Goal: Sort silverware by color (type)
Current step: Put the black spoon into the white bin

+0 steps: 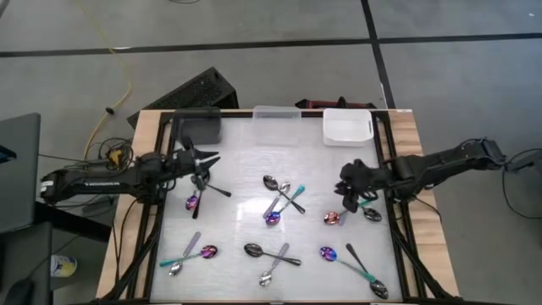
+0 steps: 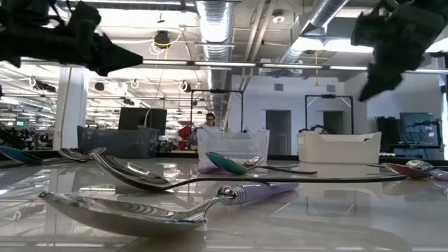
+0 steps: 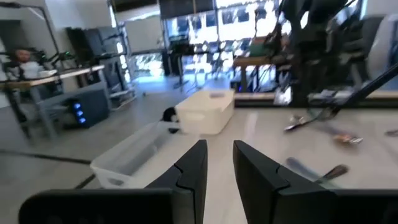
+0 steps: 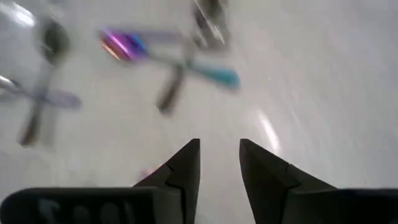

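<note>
Spoons lie scattered flat on the glossy table. A purple spoon [image 1: 193, 202] and a dark spoon [image 1: 217, 189] lie just below my left gripper [image 1: 206, 161], which hovers open and empty over the table's left part, fingers level toward the bins [image 3: 219, 152]. A crossed cluster [image 1: 280, 200] of dark, silver and teal-handled spoons sits mid-table. My right gripper [image 1: 348, 193] hovers open and empty above a pink-purple spoon [image 1: 332, 219] and a silver spoon [image 1: 371, 213], pointing down [image 4: 219, 149]. More spoons lie nearer: [image 1: 191, 253], [image 1: 271, 254], [image 1: 354, 266].
Three bins stand along the far edge: dark grey [image 1: 198, 127], clear [image 1: 277, 113], white [image 1: 347, 127]. A black frame [image 1: 149, 135] borders the white work surface. In the low view a silver spoon with a lilac handle [image 2: 140, 213] lies closest. A person [image 2: 209, 123] sits far behind.
</note>
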{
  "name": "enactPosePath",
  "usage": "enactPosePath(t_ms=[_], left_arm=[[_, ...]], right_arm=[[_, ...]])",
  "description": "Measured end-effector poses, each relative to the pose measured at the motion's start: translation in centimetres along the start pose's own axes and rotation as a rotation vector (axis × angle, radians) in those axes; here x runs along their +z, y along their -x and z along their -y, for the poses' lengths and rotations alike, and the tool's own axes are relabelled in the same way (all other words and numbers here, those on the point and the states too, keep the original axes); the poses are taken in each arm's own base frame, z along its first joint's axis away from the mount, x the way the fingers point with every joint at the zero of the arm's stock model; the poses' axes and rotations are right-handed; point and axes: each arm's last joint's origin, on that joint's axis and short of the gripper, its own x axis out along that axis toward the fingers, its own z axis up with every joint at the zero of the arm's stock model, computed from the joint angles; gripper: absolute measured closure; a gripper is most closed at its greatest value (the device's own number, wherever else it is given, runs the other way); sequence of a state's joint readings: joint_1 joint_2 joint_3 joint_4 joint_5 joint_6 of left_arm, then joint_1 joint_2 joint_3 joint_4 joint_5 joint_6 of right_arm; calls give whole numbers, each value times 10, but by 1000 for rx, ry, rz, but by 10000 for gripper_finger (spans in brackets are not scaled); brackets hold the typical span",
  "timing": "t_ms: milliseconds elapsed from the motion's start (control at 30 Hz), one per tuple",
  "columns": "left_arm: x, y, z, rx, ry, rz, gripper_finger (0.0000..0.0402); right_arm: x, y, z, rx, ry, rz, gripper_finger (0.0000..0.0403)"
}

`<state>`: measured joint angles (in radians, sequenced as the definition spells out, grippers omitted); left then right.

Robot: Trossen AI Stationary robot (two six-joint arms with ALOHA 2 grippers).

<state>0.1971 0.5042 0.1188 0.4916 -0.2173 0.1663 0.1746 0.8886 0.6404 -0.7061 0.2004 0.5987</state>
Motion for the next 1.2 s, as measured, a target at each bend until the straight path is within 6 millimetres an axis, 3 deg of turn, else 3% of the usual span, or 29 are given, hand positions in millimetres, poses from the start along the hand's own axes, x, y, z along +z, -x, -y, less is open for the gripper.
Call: enactPosePath(t_ms=[167,333,600,1200], left_arm=[[7,-15,-3,23,-18,-49,333],[6,-23,-2,-4,-26,-87,315],[8,-28,-1,-3,25,-100,275],[6,-28,-1,-2,57,-116,269]], right_arm=[[-4,0,4,-173,-206,-279,257],[-6,-18,12,-262,-298,-387,222],[2,-48,22,-261,-205,-454,146],[-9,-96,15,-334,-74,-610,143]])
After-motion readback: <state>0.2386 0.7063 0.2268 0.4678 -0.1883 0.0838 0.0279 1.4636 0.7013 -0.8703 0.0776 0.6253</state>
